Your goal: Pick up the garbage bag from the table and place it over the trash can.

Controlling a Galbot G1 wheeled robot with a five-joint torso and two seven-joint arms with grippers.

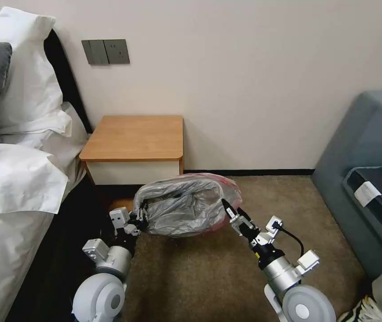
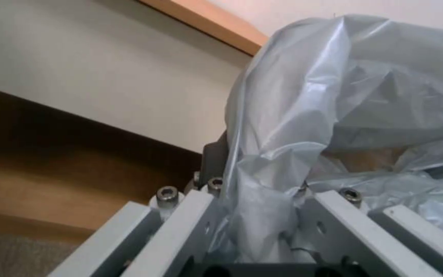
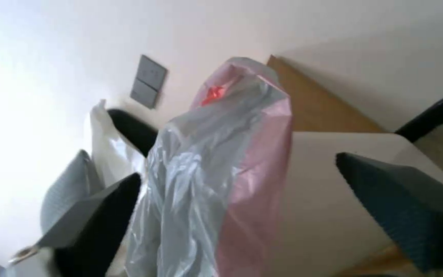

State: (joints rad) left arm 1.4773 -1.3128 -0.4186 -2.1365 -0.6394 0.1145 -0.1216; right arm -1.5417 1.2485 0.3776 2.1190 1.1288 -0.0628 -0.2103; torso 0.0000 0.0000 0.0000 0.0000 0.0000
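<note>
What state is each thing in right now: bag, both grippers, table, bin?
garbage bag: off the table, mouth spread open above the carpet.
left gripper: shut on the bag's left edge.
right gripper: fingers open, either side of the bag's pink edge.
table: top bare.
trash can: hidden, cannot tell.

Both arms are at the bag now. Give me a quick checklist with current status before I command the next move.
1. Garbage bag off the table: ok, the tabletop is bare.
2. Left gripper gripping the bag's edge: ok, plastic is pinched between its fingers.
3. Right gripper gripping the bag: not ok, its fingers stand open with the pink edge loose between them.
4. Bag mouth spread open: ok, it gapes between the grippers.
5. Trash can position under the bag: cannot tell.
</note>
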